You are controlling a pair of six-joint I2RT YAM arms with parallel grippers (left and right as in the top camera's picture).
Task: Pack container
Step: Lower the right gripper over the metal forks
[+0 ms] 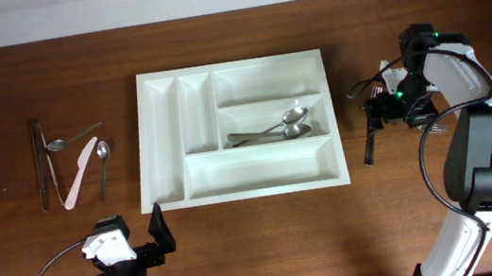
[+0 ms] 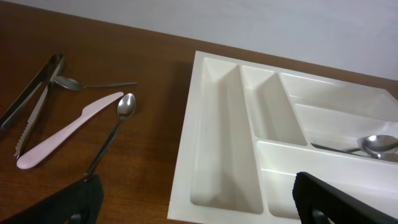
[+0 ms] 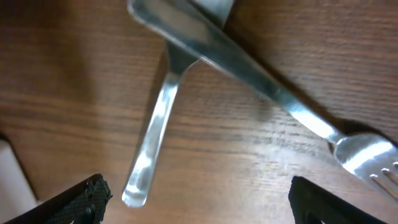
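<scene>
The white five-compartment container lies at the table's middle and shows in the left wrist view. Two metal spoons lie in its middle long compartment. My left gripper is open and empty, just in front of the container's near left corner. My right gripper is open and empty, low over a pile of metal cutlery right of the container. In the right wrist view its jaws straddle bare wood, with a metal handle and a fork just ahead.
Left of the container lie metal tongs, a spoon, a pink plastic knife and another spoon. A metal-handled utensil lies right of the container, by the right arm.
</scene>
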